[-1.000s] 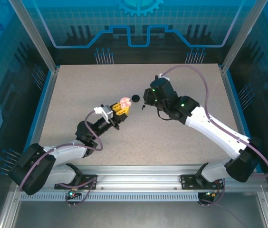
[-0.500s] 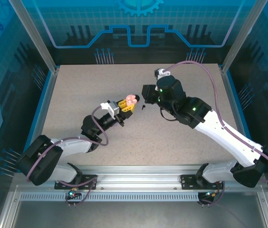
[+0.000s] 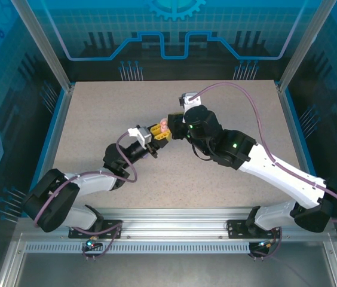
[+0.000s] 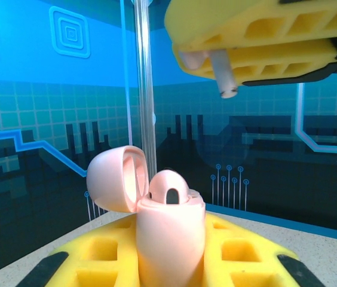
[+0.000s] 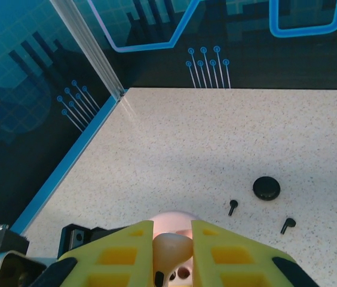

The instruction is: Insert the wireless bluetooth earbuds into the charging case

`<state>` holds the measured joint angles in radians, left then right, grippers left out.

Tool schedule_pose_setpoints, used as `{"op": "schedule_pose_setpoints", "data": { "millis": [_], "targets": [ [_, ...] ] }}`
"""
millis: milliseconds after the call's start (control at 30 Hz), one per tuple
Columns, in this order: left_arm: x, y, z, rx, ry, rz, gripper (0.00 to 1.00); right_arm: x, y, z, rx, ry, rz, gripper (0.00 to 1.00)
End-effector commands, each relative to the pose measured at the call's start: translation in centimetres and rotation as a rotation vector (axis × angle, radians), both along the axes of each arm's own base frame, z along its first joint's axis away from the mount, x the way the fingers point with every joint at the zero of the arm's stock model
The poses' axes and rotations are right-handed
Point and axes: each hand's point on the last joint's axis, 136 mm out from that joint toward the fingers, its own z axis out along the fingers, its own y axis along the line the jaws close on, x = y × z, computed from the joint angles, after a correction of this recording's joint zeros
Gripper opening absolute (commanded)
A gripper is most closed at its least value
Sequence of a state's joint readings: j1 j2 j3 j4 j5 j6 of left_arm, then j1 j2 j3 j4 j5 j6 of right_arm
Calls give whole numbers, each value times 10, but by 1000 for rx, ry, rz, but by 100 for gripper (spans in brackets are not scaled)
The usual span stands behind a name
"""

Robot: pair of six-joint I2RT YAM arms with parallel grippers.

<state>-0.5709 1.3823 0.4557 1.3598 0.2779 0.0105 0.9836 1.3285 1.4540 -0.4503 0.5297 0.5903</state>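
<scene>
My left gripper (image 3: 159,131) is shut on the pale pink charging case (image 4: 169,233), which stands upright with its lid (image 4: 113,179) swung open to the left. One pink earbud (image 4: 169,188) sits in the case. Directly above it my right gripper (image 5: 172,232) is shut on a second pink earbud (image 5: 169,246), stem (image 4: 222,75) pointing down, a short gap clear of the case. In the right wrist view the case (image 5: 177,216) shows just beyond the earbud. From above, both grippers meet at mid-table, the right gripper (image 3: 172,121) over the case (image 3: 164,125).
Two black earbuds (image 5: 232,207) (image 5: 287,225) and a round black case (image 5: 266,188) lie on the speckled table (image 5: 174,137) just right of the grippers. The blue-edged glass wall (image 5: 67,167) borders the table on the left.
The right arm swung left and brought its pink earbud over the open case. The left gripper carried the case slightly right and farther from the bases. Both grips stayed shut.
</scene>
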Motion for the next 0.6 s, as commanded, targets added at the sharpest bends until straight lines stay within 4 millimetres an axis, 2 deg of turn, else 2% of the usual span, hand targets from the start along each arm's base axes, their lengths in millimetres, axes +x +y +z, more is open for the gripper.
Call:
{"op": "schedule_pose_setpoints", "data": {
  "millis": [0, 567],
  "targets": [
    [-9, -3, 22, -22, -85, -22, 0, 5, 3, -3, -26, -31, -21, 18],
    [-13, 0, 31, -40, -102, -21, 0, 11, 5, -28, -42, 11, -43, 18]
  ]
}}
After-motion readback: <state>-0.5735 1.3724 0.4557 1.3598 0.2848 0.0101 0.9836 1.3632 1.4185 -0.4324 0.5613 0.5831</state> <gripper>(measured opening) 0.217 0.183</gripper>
